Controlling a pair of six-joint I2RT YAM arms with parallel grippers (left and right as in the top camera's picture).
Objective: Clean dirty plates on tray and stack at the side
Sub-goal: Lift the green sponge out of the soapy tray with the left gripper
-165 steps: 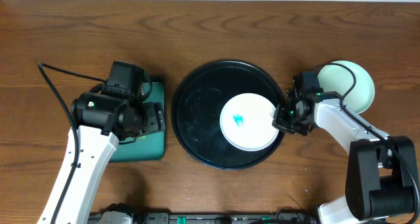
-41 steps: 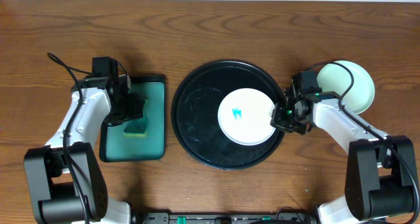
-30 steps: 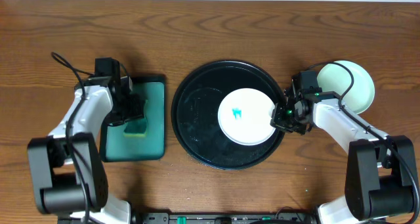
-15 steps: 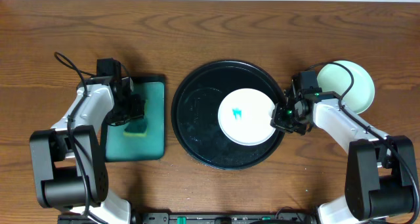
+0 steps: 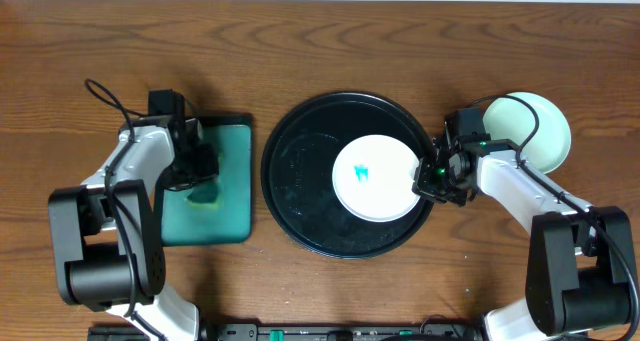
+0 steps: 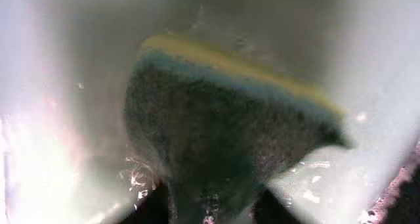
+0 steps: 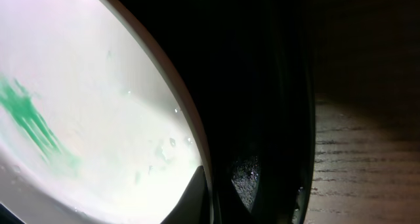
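A white plate (image 5: 375, 176) with a teal smear (image 5: 362, 171) lies right of centre in the round black tray (image 5: 300, 171). My right gripper (image 5: 435, 176) is shut on the plate's right rim. In the right wrist view, one finger lies over the white plate (image 7: 98, 119) and the other under its edge, against the tray (image 7: 262, 86). A mint plate (image 5: 535, 131) sits on the table to the right of the tray. My left gripper (image 5: 200, 176) is down over the teal rectangular tray (image 5: 232, 196), pinching a green-and-yellow sponge (image 6: 223, 138) that fills the left wrist view.
The teal tray sits just left of the black tray. A black cable (image 5: 105, 96) loops off the left arm. Bare wooden table (image 5: 320, 41) stretches across the back.
My left gripper's jaws have closed in on the sponge. The right gripper and the white plate have not moved.
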